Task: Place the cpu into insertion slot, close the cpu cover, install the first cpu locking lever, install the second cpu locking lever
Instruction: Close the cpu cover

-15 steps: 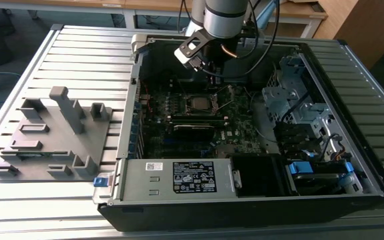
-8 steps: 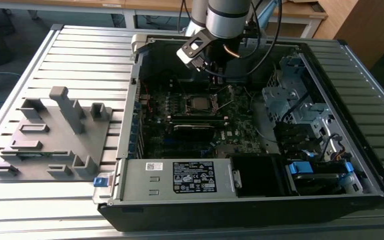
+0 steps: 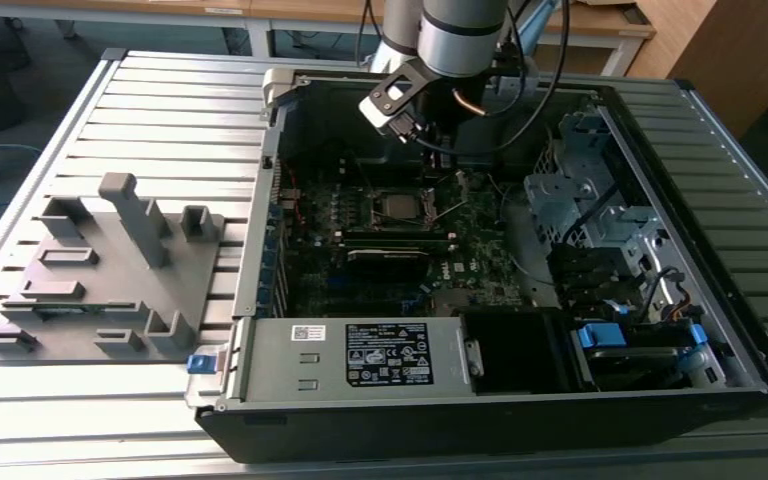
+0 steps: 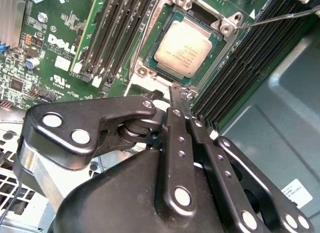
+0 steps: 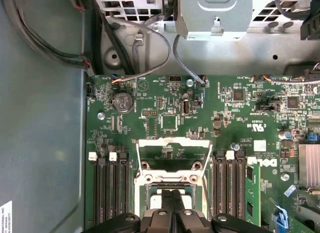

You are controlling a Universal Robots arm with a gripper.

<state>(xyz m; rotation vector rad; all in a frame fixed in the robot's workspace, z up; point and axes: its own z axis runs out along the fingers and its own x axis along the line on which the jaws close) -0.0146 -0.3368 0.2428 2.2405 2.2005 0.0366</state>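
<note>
A slatted metal tabletop (image 3: pixel 157 100) of long grey ribbed profiles carries two things. An open computer case (image 3: pixel 491 430) lies on its side across the middle and the exterior view's right of the tabletop, its open face turned up. Just beside the case, towards the tabletop's edge on the exterior view's left, lies a flat grey fixture plate (image 3: pixel 104 270) with upright blocks and posts.
</note>
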